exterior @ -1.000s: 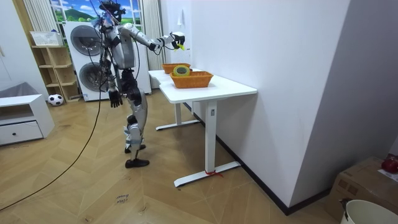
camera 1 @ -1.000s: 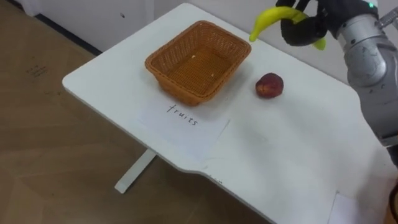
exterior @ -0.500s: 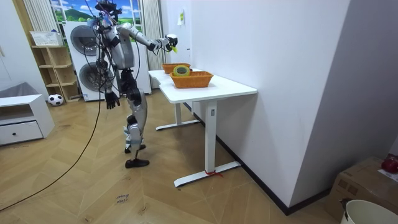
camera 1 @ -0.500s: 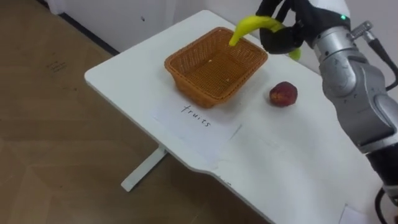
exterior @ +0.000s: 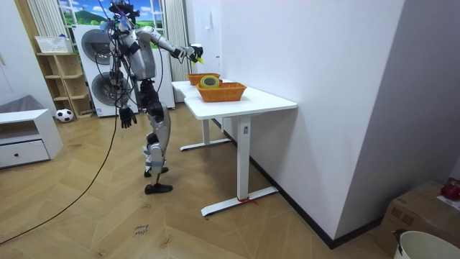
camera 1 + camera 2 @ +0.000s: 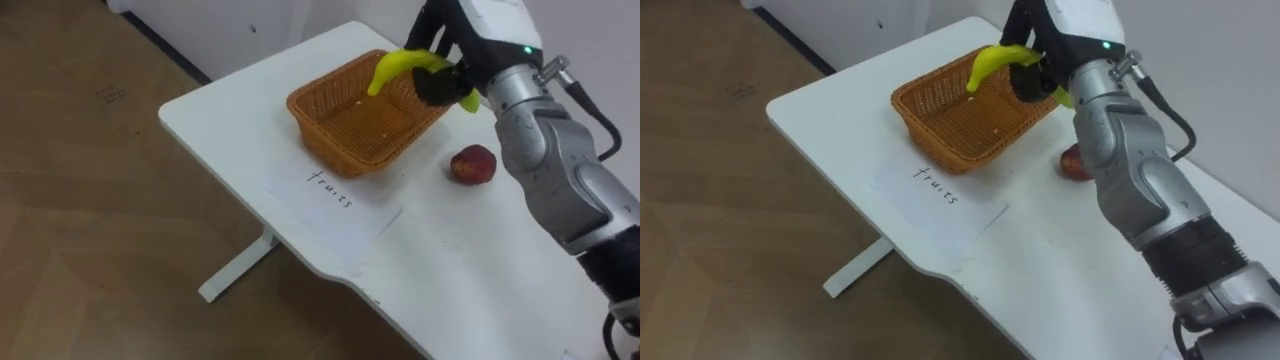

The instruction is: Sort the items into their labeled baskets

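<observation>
A white counter (image 5: 267, 103) on white legs stands against a plain white wall (image 5: 316, 65) on a herringbone wood floor (image 5: 108, 223). At the room view's left stand a washing machine (image 5: 93, 47), a wooden shelf (image 5: 61, 83) and a low white drawer cabinet (image 5: 25, 144)

White table (image 6: 230, 110), orange wicker basket (image 6: 330, 155) on it, handwritten paper sheet (image 6: 340, 205) just before the basket, red fruit (image 6: 473, 165) nearby
</observation>
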`<state>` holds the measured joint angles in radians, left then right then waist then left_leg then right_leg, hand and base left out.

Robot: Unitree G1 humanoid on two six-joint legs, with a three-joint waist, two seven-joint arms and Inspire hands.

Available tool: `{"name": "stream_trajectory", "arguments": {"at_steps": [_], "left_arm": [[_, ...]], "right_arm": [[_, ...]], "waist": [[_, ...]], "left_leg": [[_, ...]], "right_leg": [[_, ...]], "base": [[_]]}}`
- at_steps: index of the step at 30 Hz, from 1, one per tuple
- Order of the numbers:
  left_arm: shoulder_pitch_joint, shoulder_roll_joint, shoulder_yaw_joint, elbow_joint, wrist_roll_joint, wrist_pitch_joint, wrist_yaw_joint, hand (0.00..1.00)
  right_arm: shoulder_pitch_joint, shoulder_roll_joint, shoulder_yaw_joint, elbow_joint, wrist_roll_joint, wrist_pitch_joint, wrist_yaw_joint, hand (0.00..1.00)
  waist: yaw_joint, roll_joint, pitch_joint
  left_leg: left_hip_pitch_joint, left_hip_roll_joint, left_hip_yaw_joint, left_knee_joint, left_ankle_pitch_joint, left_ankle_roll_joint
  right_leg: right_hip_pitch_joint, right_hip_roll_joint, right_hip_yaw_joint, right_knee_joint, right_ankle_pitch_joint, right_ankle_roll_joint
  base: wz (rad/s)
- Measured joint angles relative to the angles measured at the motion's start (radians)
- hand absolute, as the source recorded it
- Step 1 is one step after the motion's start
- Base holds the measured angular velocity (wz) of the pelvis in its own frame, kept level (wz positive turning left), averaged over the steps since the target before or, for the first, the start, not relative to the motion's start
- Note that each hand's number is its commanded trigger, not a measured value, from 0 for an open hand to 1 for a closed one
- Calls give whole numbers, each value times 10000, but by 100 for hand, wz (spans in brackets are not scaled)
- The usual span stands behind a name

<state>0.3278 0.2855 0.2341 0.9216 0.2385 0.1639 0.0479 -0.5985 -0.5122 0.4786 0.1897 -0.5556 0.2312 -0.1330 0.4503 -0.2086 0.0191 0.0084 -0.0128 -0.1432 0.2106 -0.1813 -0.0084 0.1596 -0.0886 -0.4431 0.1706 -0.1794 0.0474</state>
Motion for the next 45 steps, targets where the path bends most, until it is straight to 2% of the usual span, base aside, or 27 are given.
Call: {"name": "stream_trajectory", "arguments": {"at_steps": [3, 6, 7, 8, 9, 10, 11, 17, 33, 45], "left_arm": [[-5, 78, -23, -53, 88, 3, -131, 0], [-57, 74, -40, -99, 94, -3, -162, 0], [-59, 71, -40, -118, 126, -5, -162, 0], [-57, 68, -39, -148, 186, -5, -161, 0], [-55, 67, -39, -170, 194, -5, -161, 0], [-54, 64, -39, -193, 196, -6, -160, 0], [-49, 60, -39, -196, 196, -6, -157, 0], [-39, 53, -38, -194, 197, -6, -130, 0], [-86, 52, -29, -136, 208, -43, -94, 0], [-316, 53, -14, 436, 387, -205, -157, 0]], "right_arm": [[3, 405, 151, 17, -134, 16, 1, 100], [2, 583, 207, 47, -390, -1, 3, 100], [1, 631, 207, 78, -402, -12, 3, 90], [1, 642, 208, 147, -402, -49, 6, 73], [1, 642, 208, 195, -402, -63, 6, 60], [1, 644, 208, 322, -402, -121, 9, 14], [1, 660, 209, 373, -402, -117, 33, 0], [1, 666, 209, 504, -401, -159, 34, 0], [1, 678, 498, 740, -478, -353, 38, 0], [1, 677, 500, 741, -469, -474, 258, 0]], "waist": [[42, -7, -4], [101, -28, -8], [147, -40, -16], [180, -55, -27], [189, -60, -31], [219, -68, -37], [231, -69, -38], [231, -62, -33], [248, -54, -23], [256, -115, -6]], "left_leg": [[-42, -8, 29, 6, 0, 1], [-60, -11, 25, -6, 0, 1], [-63, -11, 25, -24, 0, 1], [-57, -10, 24, -38, 1, 2], [-56, -10, 23, -40, 1, 2], [-56, -11, 18, -41, 1, 2], [-58, -11, 10, -41, 1, 2], [-63, -8, 8, -61, 1, 2], [-128, -8, 11, -72, 1, 2], [-128, -3, 13, -63, 1, 2]], "right_leg": [[-29, -11, -30, 1, 0, 0], [-36, -13, -54, 0, 0, 0], [-30, -13, -56, 0, 0, 0], [-27, -14, -59, 0, 0, 0], [-27, -14, -60, 0, 0, 0], [-19, -15, -72, 0, 0, 0], [-18, -15, -84, 0, 0, 0], [-14, -22, -264, -3, -2, 3], [-70, -23, -273, -25, -3, 5], [-97, -23, -273, -26, -3, 5]], "base": [[-1], [0], [0], [0], [0], [3], [3], [0], [0], [0]]}}
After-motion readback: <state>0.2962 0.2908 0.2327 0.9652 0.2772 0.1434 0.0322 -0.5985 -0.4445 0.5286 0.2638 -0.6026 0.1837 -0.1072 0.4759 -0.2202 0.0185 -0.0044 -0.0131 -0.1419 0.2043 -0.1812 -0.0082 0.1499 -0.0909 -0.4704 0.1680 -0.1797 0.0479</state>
